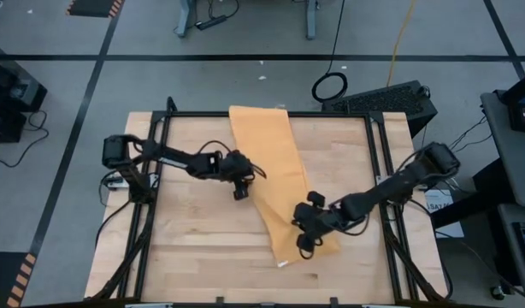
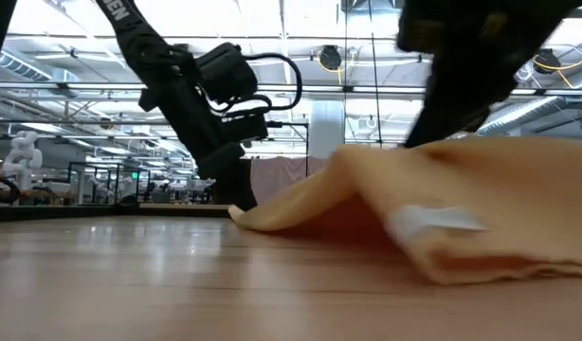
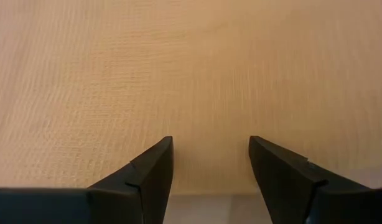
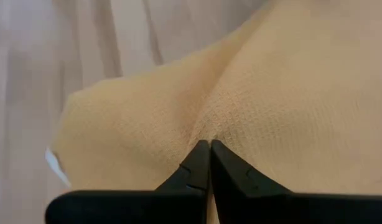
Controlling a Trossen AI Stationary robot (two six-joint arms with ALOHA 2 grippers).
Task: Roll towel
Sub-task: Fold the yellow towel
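Towel (image 1: 267, 162): folded strip, far edge to near-right tabletop (image 1: 185, 257). Right gripper (image 1: 305, 244): fingers closed, holding its near end up off the table. Left gripper (image 1: 240, 193): fingers parted, empty, at the strip's left edge.

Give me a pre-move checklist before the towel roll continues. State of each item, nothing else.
1. Right gripper shut on the towel near its front end: ok.
2. Left gripper open, nothing between its fingers: ok.
3. Left gripper contact with towel edge: cannot tell.
4. Towel lying flat on the table: not ok, front end is lifted and folded.
5. White tag visible at the front edge: ok.
6. Roll started: not ok, no rolled part visible.
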